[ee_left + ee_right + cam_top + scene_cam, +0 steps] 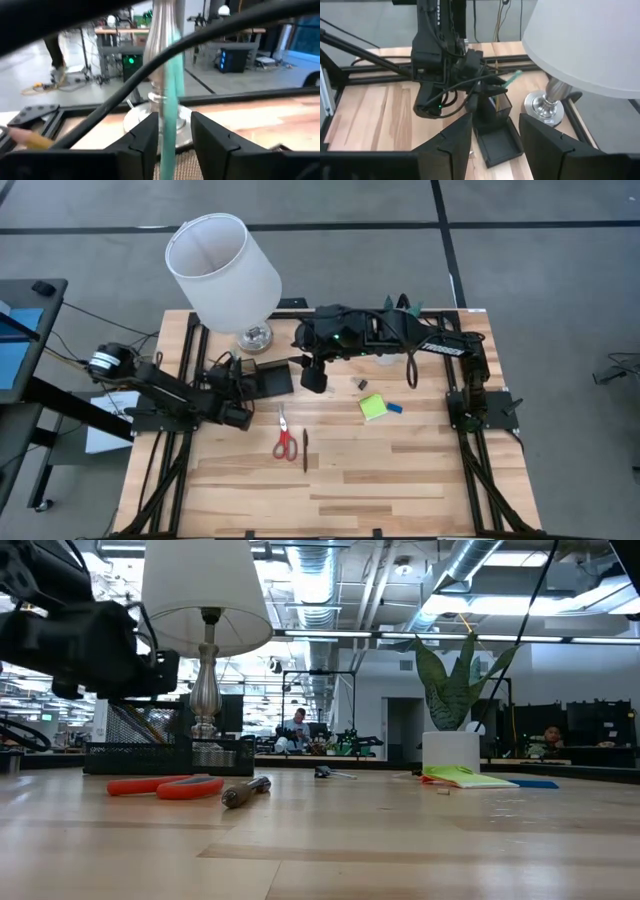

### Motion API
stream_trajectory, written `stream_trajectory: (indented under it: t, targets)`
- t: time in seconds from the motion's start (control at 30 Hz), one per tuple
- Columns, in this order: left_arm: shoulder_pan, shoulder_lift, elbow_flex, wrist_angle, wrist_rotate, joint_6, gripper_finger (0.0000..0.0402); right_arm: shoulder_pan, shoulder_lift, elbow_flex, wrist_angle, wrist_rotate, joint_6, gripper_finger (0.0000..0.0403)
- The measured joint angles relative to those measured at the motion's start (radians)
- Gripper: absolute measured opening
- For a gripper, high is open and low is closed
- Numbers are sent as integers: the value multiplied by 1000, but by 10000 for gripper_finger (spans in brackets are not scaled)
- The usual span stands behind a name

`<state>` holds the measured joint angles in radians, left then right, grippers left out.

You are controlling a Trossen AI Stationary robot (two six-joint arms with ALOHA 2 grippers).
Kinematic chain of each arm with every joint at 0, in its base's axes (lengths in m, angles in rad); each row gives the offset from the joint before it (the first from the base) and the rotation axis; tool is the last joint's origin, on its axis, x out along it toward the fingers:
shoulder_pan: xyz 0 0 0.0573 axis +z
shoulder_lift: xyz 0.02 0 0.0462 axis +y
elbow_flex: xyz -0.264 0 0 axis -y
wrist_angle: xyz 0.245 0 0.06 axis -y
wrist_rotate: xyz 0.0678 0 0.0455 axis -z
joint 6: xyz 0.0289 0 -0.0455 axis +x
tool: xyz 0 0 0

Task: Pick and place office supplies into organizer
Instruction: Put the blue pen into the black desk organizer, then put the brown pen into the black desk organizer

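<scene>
The black organizer (268, 380) sits beside the lamp base. A light blue pen (513, 78) stands tilted in its mesh cup (499, 104). My left gripper (175, 122) is level at the cup, open, with the pen (170, 90) between its fingers. My right gripper (495, 145) hangs open above the table's middle, holding nothing. On the table lie red-handled scissors (285, 440), a black pen (305, 450), a green sticky-note pad (372, 407), a blue eraser (395, 408) and a binder clip (360, 384). My left gripper has one finger (145, 137) on each side of the light blue pen's shaft, coming at it level and lying across it. The gap is wider than the pen. I cannot tell whether a finger touches it.
A white-shaded lamp (222, 265) with a silver base (255, 335) stands at the far left, right behind the organizer. A potted plant (450, 745) stands at the far side. Cables cross the left wrist view. The near third of the table (380, 480) is bare wood.
</scene>
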<state>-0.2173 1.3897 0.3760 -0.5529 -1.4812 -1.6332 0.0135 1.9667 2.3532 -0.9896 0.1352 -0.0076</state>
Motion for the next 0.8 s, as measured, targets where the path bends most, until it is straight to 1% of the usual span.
stream_trajectory:
  t: [0.1,0.27,0.43,0.57,0.7,0.73,0.8]
  targets:
    - [20,36,10,6,-12,-1,115,1,0,-19,-2,-3,0,158]
    - [19,27,58,-4,4,73,120,1,2,-21,-54,-3,-1,155]
    - [16,-4,128,-68,-15,205,121,2,2,-21,-71,-3,5,155]
    - [11,-48,209,-197,-17,274,121,2,2,-21,-80,-3,15,157]
    - [-16,-114,333,-378,-10,353,121,5,2,-21,-101,11,15,155]
    - [-27,-133,369,-421,7,384,121,6,2,-21,-108,31,15,154]
    - [-44,-170,441,-484,82,456,121,6,-1,-21,-124,78,15,153]
